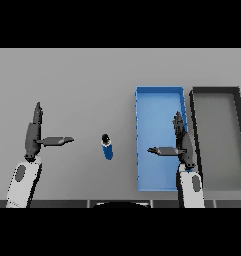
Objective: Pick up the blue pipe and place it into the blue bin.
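Note:
A short blue pipe (107, 146) with a dark end stands on the grey table, between my two hands. The blue bin (143, 102) lies to its right, long side running away from me. My right hand (182, 141) hovers over the bin's right half, fingers straight and thumb pointing left toward the pipe. My left hand (33, 134) is at the left of the table, fingers straight and pointing away, thumb stretched right toward the pipe. Neither hand touches the pipe.
A dark grey bin (240, 115) sits right beside the blue bin, on its right side. Its near end reaches toward the table's front edge.

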